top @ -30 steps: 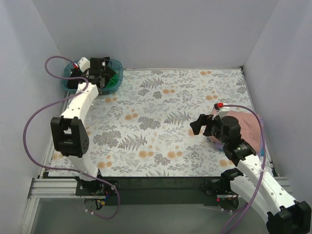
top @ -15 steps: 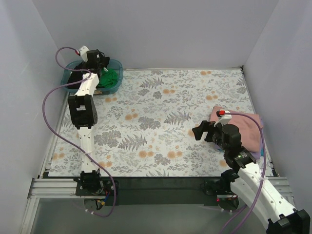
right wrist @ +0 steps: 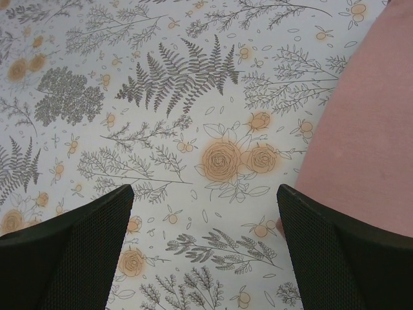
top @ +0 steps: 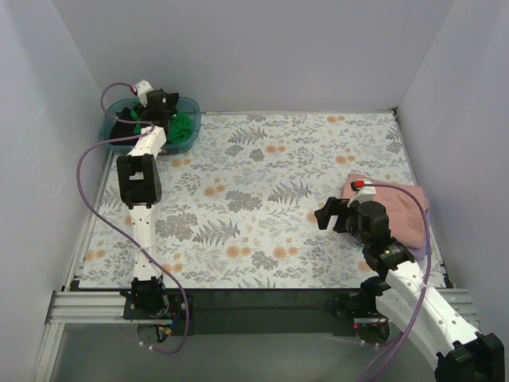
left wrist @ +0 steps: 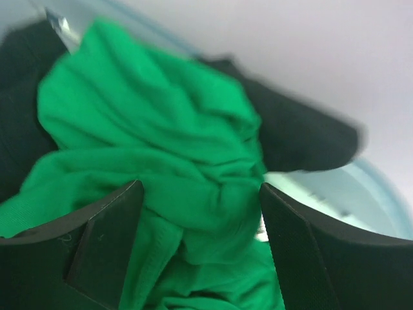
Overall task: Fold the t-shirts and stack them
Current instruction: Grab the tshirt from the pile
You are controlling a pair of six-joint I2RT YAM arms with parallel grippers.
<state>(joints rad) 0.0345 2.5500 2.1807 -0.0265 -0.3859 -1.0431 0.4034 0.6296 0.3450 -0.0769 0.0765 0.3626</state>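
The bright green t-shirt (top: pixel 184 126) lies crumpled in the teal tub (top: pixel 193 104) at the far left, with the black t-shirt (top: pixel 119 129) beside it. My left gripper (top: pixel 159 107) is open over the tub. In the left wrist view its jaws stand wide apart either side of a bunch of green cloth (left wrist: pixel 161 142), with black cloth (left wrist: pixel 303 139) behind. The salmon pink t-shirt (top: pixel 402 208) lies folded at the right edge. My right gripper (top: pixel 328 213) is open and empty just left of it, above the table; the pink cloth (right wrist: pixel 374 142) shows beside its right finger. Lavender cloth can be made out under the pink shirt.
The floral tablecloth (top: pixel 270 183) covers the table between the tub and the pink shirt. White walls close in the left, back and right sides. A purple cable (top: pixel 91 199) loops off the left arm.
The left arm has stretched out toward the tub and its gripper has come down onto the green cloth. The right gripper has shifted slightly and stays open.
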